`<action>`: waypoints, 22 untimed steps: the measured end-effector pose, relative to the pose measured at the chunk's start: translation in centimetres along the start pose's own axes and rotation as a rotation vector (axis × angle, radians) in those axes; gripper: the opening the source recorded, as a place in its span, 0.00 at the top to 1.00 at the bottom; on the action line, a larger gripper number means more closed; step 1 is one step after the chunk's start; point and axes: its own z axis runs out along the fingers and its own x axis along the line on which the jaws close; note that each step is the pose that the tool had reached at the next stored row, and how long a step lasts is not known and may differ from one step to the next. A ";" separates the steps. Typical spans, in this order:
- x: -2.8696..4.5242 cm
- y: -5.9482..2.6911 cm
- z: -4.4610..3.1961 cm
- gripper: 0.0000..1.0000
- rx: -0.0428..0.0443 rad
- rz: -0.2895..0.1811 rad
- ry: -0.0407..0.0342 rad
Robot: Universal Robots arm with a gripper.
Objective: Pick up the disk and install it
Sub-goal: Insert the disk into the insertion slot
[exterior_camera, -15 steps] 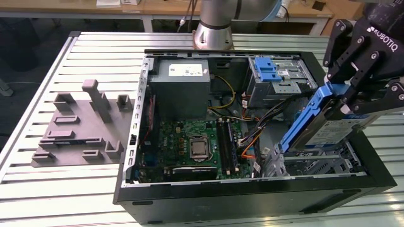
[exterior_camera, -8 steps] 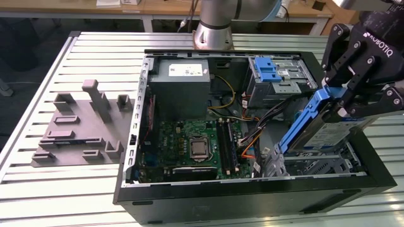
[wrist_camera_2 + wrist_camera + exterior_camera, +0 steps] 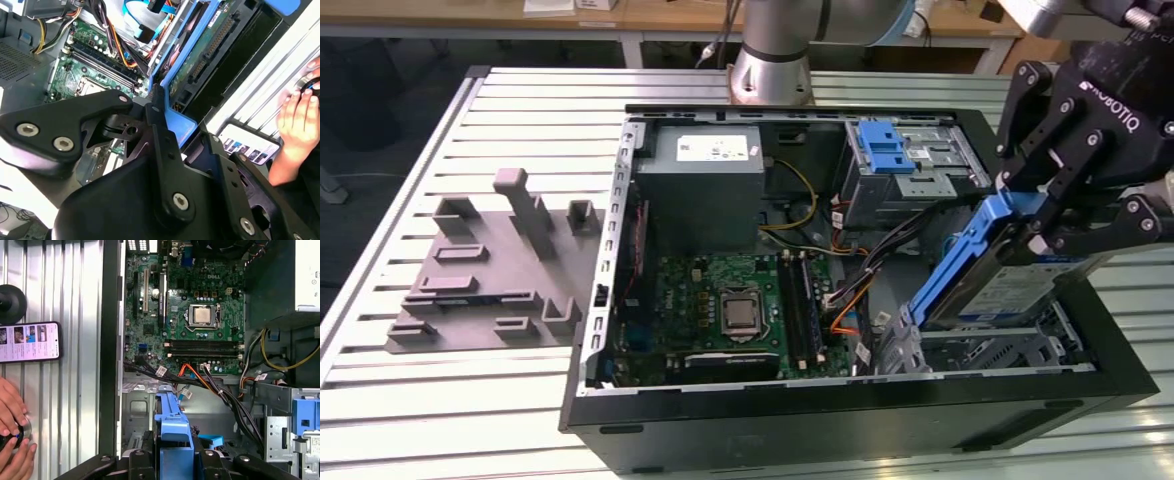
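My gripper (image 3: 1038,222) is shut on the disk (image 3: 1014,290), a silver drive with a white-and-blue label and a blue rail frame. I hold it tilted, one end up, over the metal drive bay (image 3: 987,350) at the front corner of the open computer case (image 3: 854,405), on the exterior view's right. In the second wrist view the disk (image 3: 200,55) shows its green circuit board, and the gripper (image 3: 180,127) clamps its blue frame. The first wrist view has the blue frame of the disk (image 3: 172,420) reaching out from the gripper (image 3: 172,460) above the bay floor.
Inside the case are a grey power supply (image 3: 707,190), the motherboard (image 3: 734,300), bundled cables (image 3: 854,285) and a blue latch on a metal cage (image 3: 894,150). A grey fixture (image 3: 494,265) lies on the slatted table. A person's hands (image 3: 12,440) and a phone (image 3: 30,342) are beside the case.
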 end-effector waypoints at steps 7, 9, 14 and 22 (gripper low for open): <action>0.01 -0.01 0.35 0.64 0.0003 0.000 -0.0008; 0.01 0.04 0.39 0.64 0.0004 0.000 -0.0011; 0.01 0.22 0.49 0.64 0.0003 0.000 -0.0010; 0.06 0.21 1.51 0.64 0.0004 0.000 -0.0011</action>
